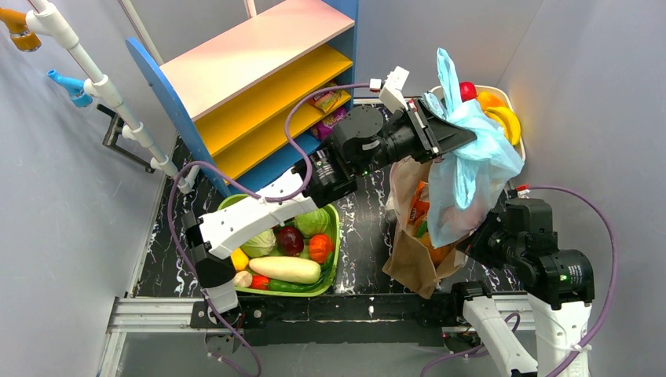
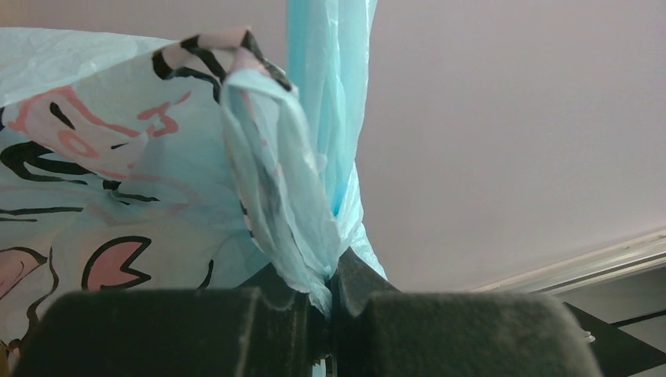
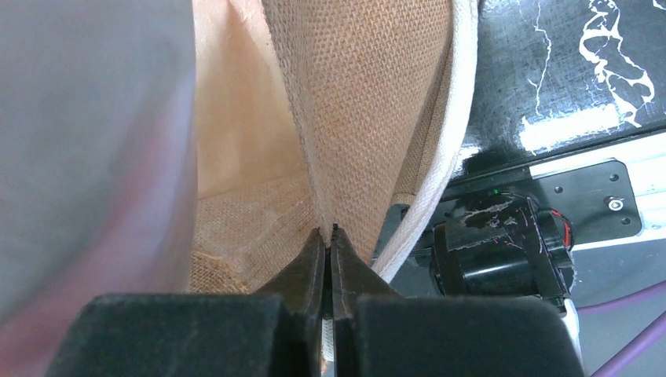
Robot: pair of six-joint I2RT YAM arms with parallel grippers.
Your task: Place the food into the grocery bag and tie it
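Observation:
The grocery bag (image 1: 471, 169), thin light-blue plastic with dark and pink drawings, hangs lifted at the right, in front of a brown bag (image 1: 410, 263). My left gripper (image 1: 459, 135) reaches across from the left and is shut on a bunched handle of the grocery bag (image 2: 298, 220); in the left wrist view, film is pinched between the fingertips of the left gripper (image 2: 331, 287). Orange-coloured food (image 1: 437, 252) shows in the brown bag. My right gripper (image 3: 330, 236) is shut on the brown bag's woven edge (image 3: 361, 118), low beside the blue plastic, and sits at the right gripper (image 1: 477, 234).
A green basket (image 1: 336, 251) holding cabbages, a white radish and other vegetables sits at the near left. A blue and yellow shelf (image 1: 259, 71) stands at the back left. A white tray (image 1: 498, 89) with red and yellow fruit is behind the bags. Grey walls close in on both sides.

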